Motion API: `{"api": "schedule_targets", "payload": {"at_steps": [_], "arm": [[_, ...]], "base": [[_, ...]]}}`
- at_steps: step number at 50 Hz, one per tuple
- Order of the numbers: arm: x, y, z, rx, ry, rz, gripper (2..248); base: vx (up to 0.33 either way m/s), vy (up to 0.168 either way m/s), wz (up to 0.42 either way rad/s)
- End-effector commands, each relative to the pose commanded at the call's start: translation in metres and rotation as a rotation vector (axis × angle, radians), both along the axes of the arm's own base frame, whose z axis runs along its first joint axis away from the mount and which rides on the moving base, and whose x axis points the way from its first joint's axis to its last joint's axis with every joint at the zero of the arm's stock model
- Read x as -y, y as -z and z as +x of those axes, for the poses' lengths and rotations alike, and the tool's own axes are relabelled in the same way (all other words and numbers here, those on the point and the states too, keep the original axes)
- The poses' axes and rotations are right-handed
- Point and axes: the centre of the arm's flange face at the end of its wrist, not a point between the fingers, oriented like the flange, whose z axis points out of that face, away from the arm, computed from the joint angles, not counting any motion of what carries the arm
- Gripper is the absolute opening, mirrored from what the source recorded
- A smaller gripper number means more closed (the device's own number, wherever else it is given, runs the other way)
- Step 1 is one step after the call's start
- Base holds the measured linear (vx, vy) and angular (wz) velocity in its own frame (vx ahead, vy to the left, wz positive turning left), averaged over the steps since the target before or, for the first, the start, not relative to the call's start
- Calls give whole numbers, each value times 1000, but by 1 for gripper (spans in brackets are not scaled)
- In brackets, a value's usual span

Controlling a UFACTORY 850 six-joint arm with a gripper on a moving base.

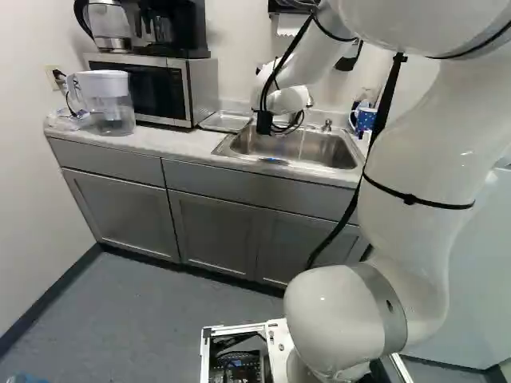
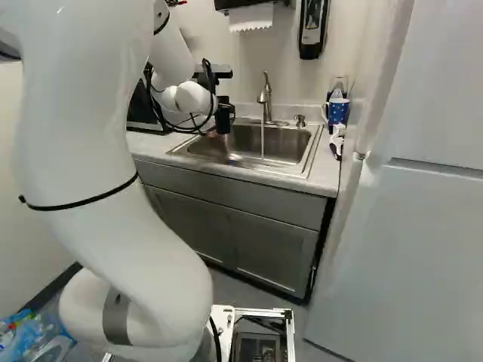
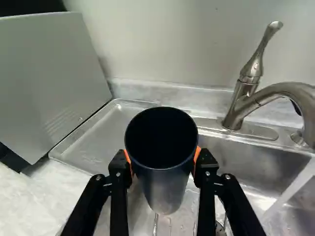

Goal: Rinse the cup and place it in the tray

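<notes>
Probably light, stiff and slippery, the cup (image 3: 165, 189) is clamped in the gripper (image 3: 163, 160), best held below its rim (image 3: 161, 168); the tray (image 3: 98, 140) is left of the sink (image 3: 236, 157).

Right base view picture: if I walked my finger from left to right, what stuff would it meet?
Big white arm, tall shiny faucet, little metal pump, blue mug with white spots, big white door.
</notes>
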Motion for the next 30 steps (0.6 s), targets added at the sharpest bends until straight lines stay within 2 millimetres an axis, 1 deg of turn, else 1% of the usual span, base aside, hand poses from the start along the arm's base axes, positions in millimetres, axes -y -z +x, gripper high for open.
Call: {"api": "schedule_targets", "payload": {"at_steps": [14, 21, 30], "arm": [[22, 0, -7, -1, 39, 0, 126], [32, 0, -15, -4, 58, 0, 126], [43, 7, -27, -20, 79, 0, 126]], "base": [[0, 0, 0], [0, 0, 0], [0, 0, 0]]}}
